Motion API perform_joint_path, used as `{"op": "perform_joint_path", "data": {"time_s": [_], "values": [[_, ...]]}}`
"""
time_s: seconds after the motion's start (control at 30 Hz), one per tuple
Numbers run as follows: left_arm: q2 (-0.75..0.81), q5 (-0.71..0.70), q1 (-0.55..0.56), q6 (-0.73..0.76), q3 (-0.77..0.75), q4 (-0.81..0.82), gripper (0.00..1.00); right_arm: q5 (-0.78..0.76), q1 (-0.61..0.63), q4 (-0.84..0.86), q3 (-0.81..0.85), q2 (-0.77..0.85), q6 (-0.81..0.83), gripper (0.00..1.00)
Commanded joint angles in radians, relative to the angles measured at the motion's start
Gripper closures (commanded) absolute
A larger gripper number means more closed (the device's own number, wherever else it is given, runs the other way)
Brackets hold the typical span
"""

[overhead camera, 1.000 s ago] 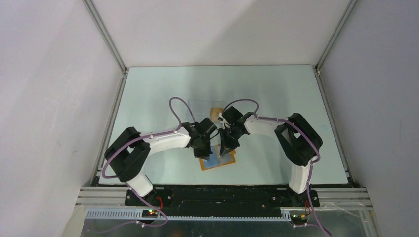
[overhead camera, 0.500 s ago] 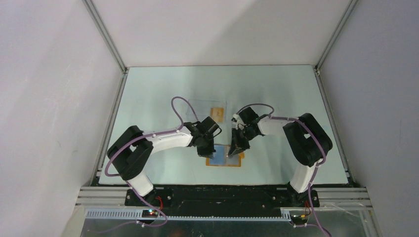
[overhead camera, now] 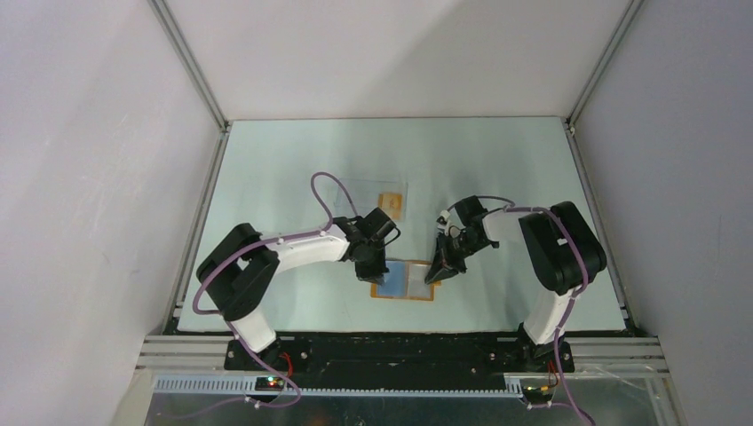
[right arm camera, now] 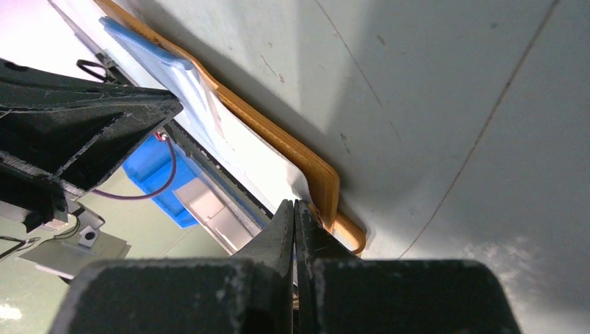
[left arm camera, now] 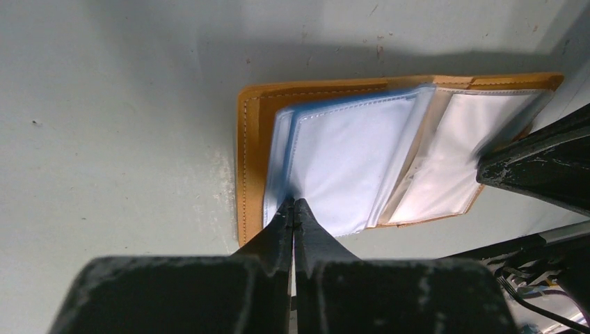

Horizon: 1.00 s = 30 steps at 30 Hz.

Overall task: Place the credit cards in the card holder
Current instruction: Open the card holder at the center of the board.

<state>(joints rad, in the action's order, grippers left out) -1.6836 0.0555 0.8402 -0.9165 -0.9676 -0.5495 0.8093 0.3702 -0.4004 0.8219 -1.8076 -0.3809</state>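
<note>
The wallet [overhead camera: 407, 280] lies open and flat on the desk [overhead camera: 293, 160], close to the near edge and about midway between the near corners. Its two inner panels, one blue and one pale, face up inside the orange rim.

The left hand [overhead camera: 371, 273] is at the wallet's left side and the right hand [overhead camera: 435, 276] is at its right side. They face each other across it.

In the left wrist view, the left hand [left arm camera: 293, 203] has its fingers pressed together on the near edge of the blue see-through panel. The wallet [left arm camera: 348, 160] spreads out beyond them, with its orange cover showing along the left and far sides. A second, paler panel lies to the right, and the tip of the right hand [left arm camera: 487, 169] sits at that panel's outer edge.

In the right wrist view, the right hand [right arm camera: 293, 206] also has its fingers together. The tips nip the pale panel just inside the wallet's [right arm camera: 324, 186] orange corner. The black bulk of the left hand [right arm camera: 90, 118] fills the left of that view.

Farther back, towards the middle of the desk and well apart from the wallet, an orange card [overhead camera: 391, 203] lies at the right part of a clear case [overhead camera: 364, 193]. I cannot tell whether the card sits on the case or inside it.
</note>
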Motion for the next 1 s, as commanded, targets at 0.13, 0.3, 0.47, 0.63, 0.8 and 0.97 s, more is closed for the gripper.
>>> {"op": "perform_joint_path", "data": {"time_s": [0.13, 0.3, 0.47, 0.63, 0.8, 0.97], "values": [[-0.062, -0.070, -0.002, 0.031, 0.029, -0.109, 1.00, -0.578, 0.130, -0.162, 0.020, -0.062, 0.003, 1.00], [-0.047, -0.023, -0.002, 0.060, 0.022, -0.096, 1.00, -0.771, 0.238, -0.239, 0.080, -0.099, -0.037, 1.00], [-0.036, 0.020, -0.012, 0.077, 0.036, -0.065, 1.00, -0.926, 0.325, -0.306, 0.149, -0.082, -0.032, 1.00], [-0.012, 0.030, -0.022, 0.079, 0.045, -0.045, 1.00, -0.754, 0.301, -0.271, 0.160, 0.025, -0.013, 1.00], [0.086, 0.042, -0.033, 0.093, 0.025, -0.011, 1.00, -0.515, 0.230, -0.181, 0.160, 0.124, -0.023, 0.91], [0.203, 0.127, -0.097, 0.089, 0.048, 0.080, 0.97, -0.342, 0.168, -0.132, 0.171, 0.142, -0.046, 0.85]]}}
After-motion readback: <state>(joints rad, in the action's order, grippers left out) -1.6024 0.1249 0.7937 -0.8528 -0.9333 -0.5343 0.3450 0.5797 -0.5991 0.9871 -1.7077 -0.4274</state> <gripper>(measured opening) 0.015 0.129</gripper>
